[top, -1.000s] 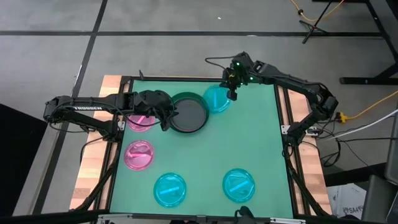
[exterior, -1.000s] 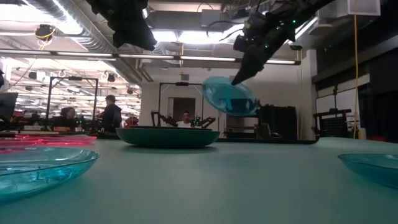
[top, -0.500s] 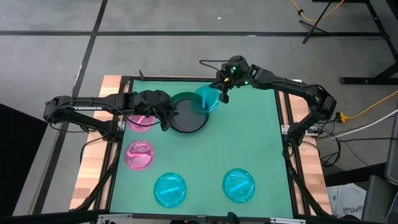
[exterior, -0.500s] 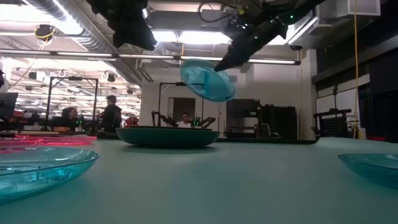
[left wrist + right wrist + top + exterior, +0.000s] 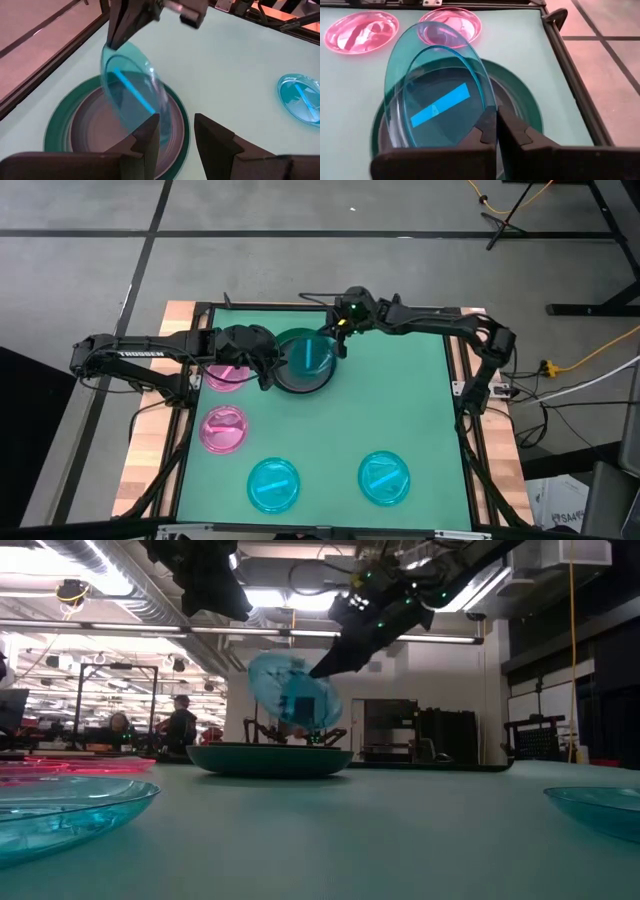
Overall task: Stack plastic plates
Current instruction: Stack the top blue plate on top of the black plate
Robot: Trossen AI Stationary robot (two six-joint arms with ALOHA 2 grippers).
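One cyan plate (image 5: 313, 356) I hold tilted over the dark grey plate (image 5: 485, 122), right gripper (image 5: 335, 345) clamped on its rim; left gripper (image 5: 262, 369) beside it, fingers apart, hiding a pink plate (image 5: 222, 375).

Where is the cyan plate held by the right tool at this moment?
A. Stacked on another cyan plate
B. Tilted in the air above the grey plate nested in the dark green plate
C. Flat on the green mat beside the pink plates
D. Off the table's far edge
B: the right tool pinches the cyan plate by its rim, tilted above the grey plate in the dark green plate.
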